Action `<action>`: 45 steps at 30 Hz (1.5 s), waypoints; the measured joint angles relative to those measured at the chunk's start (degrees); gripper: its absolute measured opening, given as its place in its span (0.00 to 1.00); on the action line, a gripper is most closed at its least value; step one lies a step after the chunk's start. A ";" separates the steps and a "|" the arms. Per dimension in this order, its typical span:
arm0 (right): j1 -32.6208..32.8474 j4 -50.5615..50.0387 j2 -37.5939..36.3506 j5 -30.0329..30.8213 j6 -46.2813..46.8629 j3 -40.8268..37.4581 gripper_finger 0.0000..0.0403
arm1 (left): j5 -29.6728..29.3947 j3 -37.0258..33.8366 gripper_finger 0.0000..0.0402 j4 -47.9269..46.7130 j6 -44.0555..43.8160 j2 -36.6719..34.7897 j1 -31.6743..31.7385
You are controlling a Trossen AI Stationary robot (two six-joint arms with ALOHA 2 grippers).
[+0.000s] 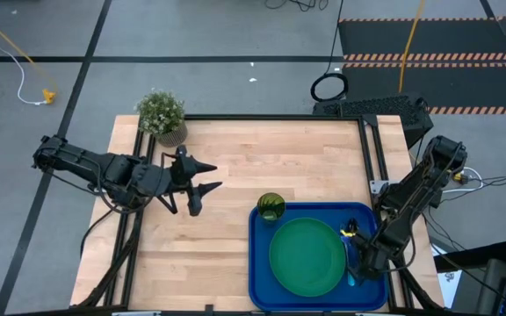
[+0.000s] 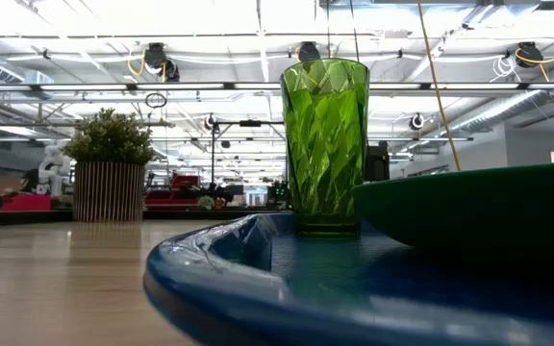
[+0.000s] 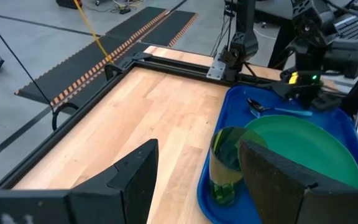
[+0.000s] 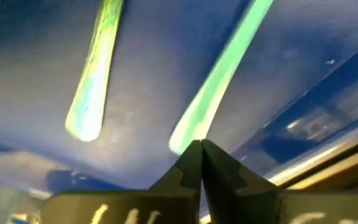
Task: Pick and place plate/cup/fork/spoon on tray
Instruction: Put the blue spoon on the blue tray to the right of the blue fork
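Observation:
The blue tray lies at the table's near right. On it rest the dark-green plate and, at its far left corner, the upright yellow-green cup, which also shows in the low view. The spoon lies on the tray floor right of the plate. In the right wrist view, two slender pale handles lie on the tray floor; I cannot tell which is the fork. My right gripper is shut, low over the tray's right side. My left gripper is open and empty, left of the cup. My right gripper's shut fingertips stand right at the free end of one utensil handle, which lies flat on the tray floor. I cannot tell whether they touch it.
A potted plant stands at the table's far left corner. Bare wood lies between the plant and the tray. Black frame rails run along the table's edges.

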 joint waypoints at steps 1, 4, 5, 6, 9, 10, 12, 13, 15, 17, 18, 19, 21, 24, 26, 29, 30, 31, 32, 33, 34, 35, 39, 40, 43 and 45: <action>0.01 0.14 -0.45 -0.02 0.08 0.03 0.00 | 0.00 0.00 0.56 -0.18 0.03 0.00 0.01; 0.01 0.26 -2.42 0.46 1.20 0.03 0.00 | -0.04 0.00 0.56 -0.89 0.06 0.00 0.01; 0.01 0.11 -3.34 0.94 1.43 0.03 0.00 | -0.06 0.00 0.56 -1.11 0.03 0.00 0.01; 0.01 -0.18 -4.25 1.85 1.56 0.03 0.00 | -0.15 0.00 0.56 -1.16 0.04 0.00 0.01; -0.98 -0.85 -7.44 4.26 2.40 0.08 0.00 | -0.35 0.00 0.56 -1.25 0.27 0.00 0.04; -1.64 -1.77 -8.57 4.98 2.37 0.22 0.00 | -0.37 0.00 0.56 -1.26 0.31 0.00 0.06; -2.77 -4.95 -10.81 7.20 2.27 0.23 0.00 | -0.49 0.00 0.56 -1.26 0.43 0.00 0.05; -3.39 -6.69 -12.03 8.34 2.11 0.19 0.00 | -0.55 0.00 0.56 -1.24 0.45 0.00 0.06; -5.01 -9.13 -14.17 10.85 1.56 0.14 0.00 | -0.57 0.00 0.56 -1.21 0.51 0.00 0.30; -6.74 -11.64 -16.12 13.48 -0.34 0.14 0.00 | -0.57 0.00 0.56 -1.17 0.51 0.00 0.64; -7.51 -12.85 -17.03 15.04 -1.66 0.14 0.00 | -0.55 0.00 0.56 -1.11 0.51 0.00 0.86; -8.34 -13.56 -17.88 16.65 -3.54 0.14 0.00 | -0.55 0.00 0.56 -1.05 0.56 0.00 1.09; -9.81 -14.72 -19.37 18.69 -8.33 0.14 0.01 | -0.55 0.00 0.56 -0.94 0.58 0.00 1.57; -11.87 -16.61 -20.59 18.83 -19.02 0.14 0.03 | -0.54 0.00 0.56 -0.91 0.58 0.00 2.22; -12.47 -19.59 -20.76 18.63 -24.38 0.14 0.05 | -0.52 0.00 0.56 -0.91 0.60 0.00 2.63; -12.87 -24.18 -20.65 17.41 -31.72 0.12 0.07 | -0.51 0.00 0.56 -0.91 0.62 0.00 3.29; -12.87 -25.54 -20.52 17.18 -34.18 0.12 0.07 | -0.48 0.00 0.56 -0.91 0.60 0.00 3.44; -12.84 -26.80 -20.38 17.17 -36.64 0.12 0.07 | -0.33 0.00 0.56 -0.91 0.62 0.00 3.54; -12.83 -27.76 -20.30 17.17 -39.37 0.10 0.07 | -0.26 0.00 0.56 -0.91 0.70 0.00 3.65; -12.82 -28.32 -20.22 17.17 -42.10 0.08 0.07 | 0.09 0.00 0.56 -0.91 0.93 0.00 3.73; -12.82 -28.66 -20.17 17.19 -45.10 0.08 0.07 | 0.13 0.00 0.56 -0.91 1.04 0.00 3.75; -12.84 -28.85 -20.09 17.28 -48.35 0.08 0.06 | 0.15 0.00 0.56 -0.91 1.04 0.00 3.75; -12.84 -28.57 -19.91 18.66 -56.13 -0.88 0.01 | 0.20 0.00 0.56 -0.91 0.10 0.00 3.70; -12.84 -28.21 -19.91 18.65 -56.49 -1.61 0.01 | 0.29 0.00 0.56 -0.91 -0.07 0.00 3.70; -12.84 -25.07 -19.93 18.67 -55.91 -4.67 0.01 | 0.31 0.00 0.56 -0.91 -0.33 0.00 3.70; -12.84 -21.20 -19.96 18.67 -55.56 -6.78 0.00 | 0.31 0.00 0.56 -0.91 -0.39 0.00 3.70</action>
